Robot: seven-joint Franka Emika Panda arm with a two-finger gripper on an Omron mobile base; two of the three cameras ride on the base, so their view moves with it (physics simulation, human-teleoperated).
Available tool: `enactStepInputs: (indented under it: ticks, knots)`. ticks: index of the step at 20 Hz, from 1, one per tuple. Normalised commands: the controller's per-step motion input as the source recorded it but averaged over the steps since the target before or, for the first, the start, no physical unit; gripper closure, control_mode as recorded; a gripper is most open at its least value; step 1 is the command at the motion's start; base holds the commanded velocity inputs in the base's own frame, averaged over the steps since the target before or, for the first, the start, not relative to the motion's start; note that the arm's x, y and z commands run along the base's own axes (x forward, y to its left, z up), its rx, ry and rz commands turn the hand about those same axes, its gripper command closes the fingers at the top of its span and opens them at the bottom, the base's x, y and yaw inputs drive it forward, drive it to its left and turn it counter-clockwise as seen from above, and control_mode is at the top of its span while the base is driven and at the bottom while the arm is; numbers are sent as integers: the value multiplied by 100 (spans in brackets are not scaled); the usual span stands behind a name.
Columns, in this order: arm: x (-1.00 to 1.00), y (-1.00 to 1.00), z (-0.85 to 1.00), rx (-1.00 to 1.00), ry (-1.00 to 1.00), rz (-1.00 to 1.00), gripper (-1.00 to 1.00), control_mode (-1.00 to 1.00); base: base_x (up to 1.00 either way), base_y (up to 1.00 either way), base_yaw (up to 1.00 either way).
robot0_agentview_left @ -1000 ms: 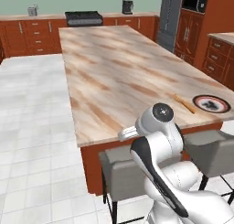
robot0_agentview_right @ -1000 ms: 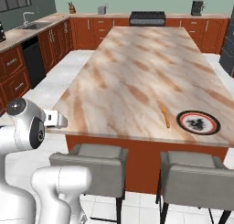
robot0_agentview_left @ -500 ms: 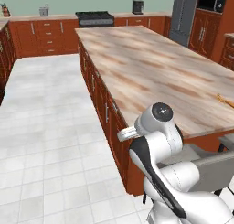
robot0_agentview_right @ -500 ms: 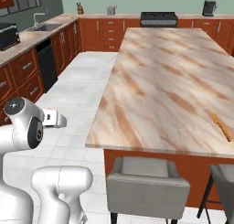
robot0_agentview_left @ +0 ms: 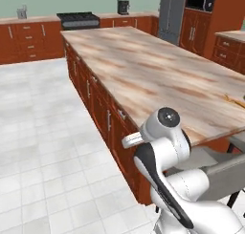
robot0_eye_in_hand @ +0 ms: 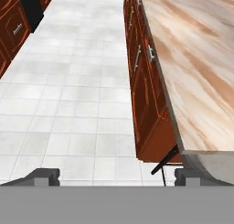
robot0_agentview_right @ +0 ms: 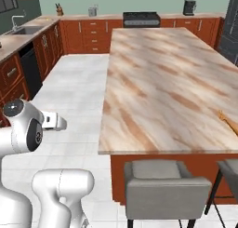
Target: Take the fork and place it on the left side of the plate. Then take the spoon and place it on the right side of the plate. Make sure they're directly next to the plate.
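Fork (robot0_agentview_right: 228, 121) now sits at the right edge of view after my base drove left; gripper (robot0_eye_in_hand: 112, 175) wide open, empty.

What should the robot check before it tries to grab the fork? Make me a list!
1. Slim orange fork in sight: ok, most of it shows on the marble-patterned island counter at the right edge of the right base view.
2. Plate in sight: not ok, it is outside these pictures.
3. Gripper open and empty: ok, the hand view shows its two dark fingertips wide apart with nothing between.
4. Gripper near the fork: not ok, the hand view looks at white floor tiles and the counter's edge.
5. Way along the counter top: ok, no clutter shows between its near corner and the fork.
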Motion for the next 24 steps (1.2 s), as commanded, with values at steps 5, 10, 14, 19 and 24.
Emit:
enactStepInputs:
  ticks: [5,10,14,19,24]
  knots:
    - [0,0,0,0,0,0,-100,100,70,100,-5]
    - [0,0,0,0,0,0,-100,100,99,100,-1]
    - [0,0,0,0,0,0,-100,100,100,100,0]
    - [0,0,0,0,0,0,-100,100,100,84,0]
    - [0,0,0,0,0,0,-100,100,100,37,6]
